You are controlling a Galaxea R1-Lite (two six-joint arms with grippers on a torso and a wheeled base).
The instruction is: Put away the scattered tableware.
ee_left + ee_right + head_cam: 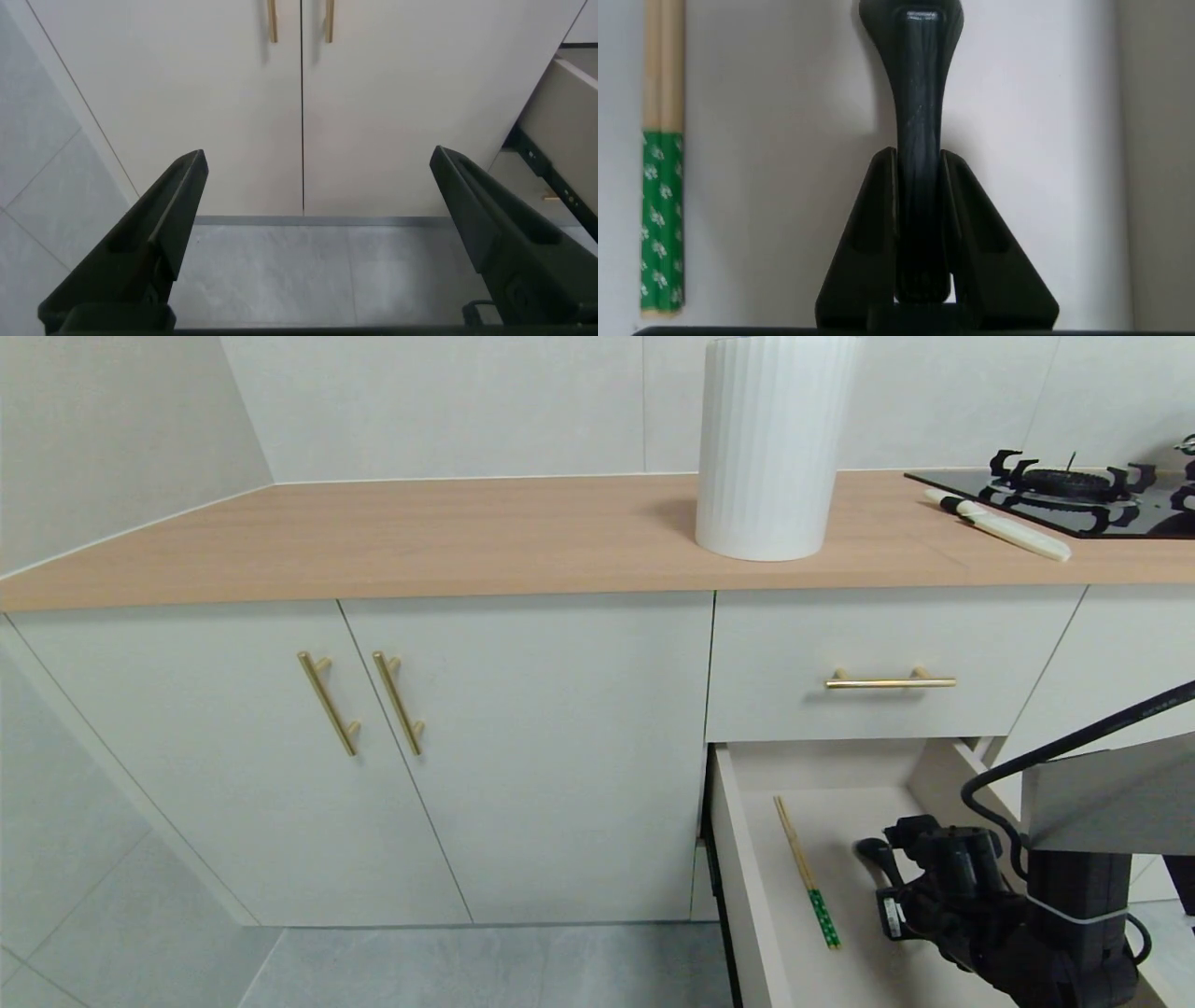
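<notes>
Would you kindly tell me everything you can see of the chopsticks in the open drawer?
The chopsticks are a matched pair, pale and wood-like, with green patterned bands at one end. They lie flat, side by side and touching each other, on the floor of the open drawer, running along its depth with the green ends toward its pulled-out front. Nothing else touches them.

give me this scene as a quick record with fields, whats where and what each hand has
drawer: lower drawer pulled open
in drawer: chopsticks with green ends, lying flat
right hand: inside the drawer, shut on a black utensil, likely a spoon
left hand: open, empty, facing the cabinet doors
counter: white ribbed jar; pale utensil lying at the edge of the stove
probably left to store: the pale utensil
</notes>
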